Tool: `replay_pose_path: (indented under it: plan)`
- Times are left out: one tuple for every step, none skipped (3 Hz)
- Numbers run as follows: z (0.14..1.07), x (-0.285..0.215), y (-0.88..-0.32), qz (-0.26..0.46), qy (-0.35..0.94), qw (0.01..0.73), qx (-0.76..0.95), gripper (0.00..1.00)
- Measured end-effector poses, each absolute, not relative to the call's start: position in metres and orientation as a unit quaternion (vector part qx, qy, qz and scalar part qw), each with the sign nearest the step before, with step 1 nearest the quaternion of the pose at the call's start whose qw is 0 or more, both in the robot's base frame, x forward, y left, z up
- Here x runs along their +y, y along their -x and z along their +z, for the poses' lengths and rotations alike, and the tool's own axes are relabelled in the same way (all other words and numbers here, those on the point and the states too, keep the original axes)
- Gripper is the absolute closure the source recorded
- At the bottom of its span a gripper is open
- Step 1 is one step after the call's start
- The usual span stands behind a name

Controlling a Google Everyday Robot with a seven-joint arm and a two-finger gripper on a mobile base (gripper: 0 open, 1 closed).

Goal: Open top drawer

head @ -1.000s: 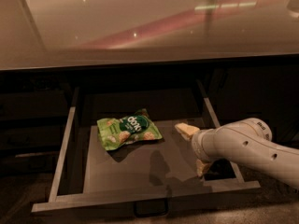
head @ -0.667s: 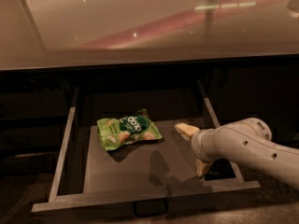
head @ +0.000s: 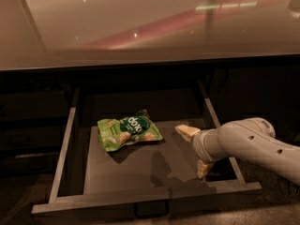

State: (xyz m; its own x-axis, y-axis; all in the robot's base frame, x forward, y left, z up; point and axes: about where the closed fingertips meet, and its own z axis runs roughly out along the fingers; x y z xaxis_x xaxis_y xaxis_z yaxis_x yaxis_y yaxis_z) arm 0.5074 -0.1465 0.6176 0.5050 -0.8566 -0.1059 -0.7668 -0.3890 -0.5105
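Little has visibly moved since the earlier frame: the arm has shifted slightly, while the gripper and the snack bag [head: 129, 132] occupy almost the same places as a second ago.

The top drawer [head: 136, 175] stands pulled well out from under the countertop [head: 140, 22], directly beneath the gripper. Its flat grey tray and thin side rails are exposed, and its front edge lies nearer the camera than the gripper. The small loop handle [head: 151, 210] sits on that front edge, below the gripper and toward the picture's left of it, well apart from the fingers.

The gripper is spread wide and holds nothing. One pale finger [head: 187, 131] points over the tray, and the other reaches down near the rail on the arm's side. The snack bag lies on the tray to the picture's left of the upper finger, apart from it.

The arm enters from the picture's right, its white forearm sloping down and inward, so the wrist hangs over the tray's right portion.

Judged from this layout, the opening step appears essentially complete. The next move would call for lifting the gripper clear of the tray without catching the rail or the bag.
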Motion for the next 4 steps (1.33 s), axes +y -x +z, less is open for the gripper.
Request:
replay_pose_path:
  plan:
    - [0.617,-0.150,-0.499,-0.083,0.831,0.253,0.489,0.00]
    - [0.617,-0.150,-0.499,-0.083,0.831,0.253,0.489,0.00]
    - [0.625,-0.147,-0.516,-0.070,0.827,0.259,0.494,0.00]
    - [0.689,-0.124,-0.524,-0.087,0.821,0.301,0.477,0.00]
